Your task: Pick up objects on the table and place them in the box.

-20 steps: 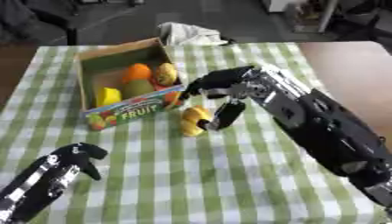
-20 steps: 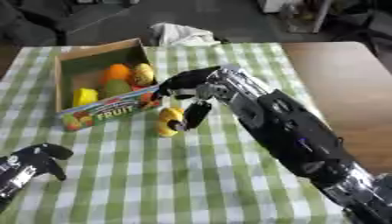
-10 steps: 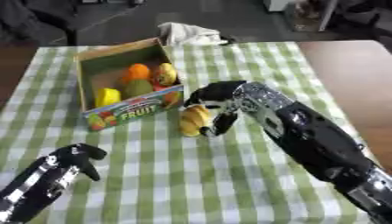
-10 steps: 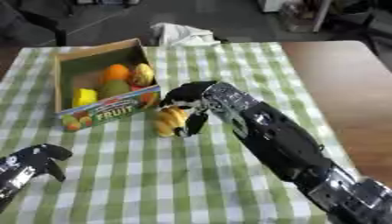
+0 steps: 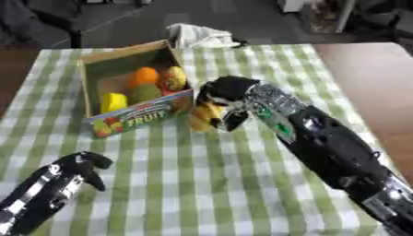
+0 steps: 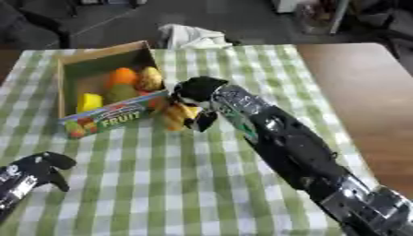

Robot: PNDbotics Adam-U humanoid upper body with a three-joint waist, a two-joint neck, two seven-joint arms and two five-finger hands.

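While the right hand (image 5: 224,99) reached in from the lower right to the middle of the frame, its black fingers were curled around a yellow fruit (image 5: 203,117), probably a banana, on the green checked cloth (image 5: 242,184). The fruit lay just outside the front wall of the box (image 5: 141,114), right of the word FRUIT printed there, and it was not clear whether it was lifted or resting on the cloth.

The open cardboard box sat in the upper left of the frame. Inside it were an orange (image 5: 145,76), a mottled yellow-red fruit (image 5: 174,78) beside it, a greenish fruit (image 5: 145,92) in front, and a yellow piece (image 5: 114,102) near the front left corner.

The left hand (image 5: 77,170) rested at the lower left, its fingers curled and holding nothing.

A crumpled white cloth (image 5: 197,36) lay at the far edge of the table, behind the box.

Judging by this, most of the task looked done: four items were already in the box, and the yellow fruit seemed to be the last loose one on the checked cloth. It was grasped but not yet over the box.
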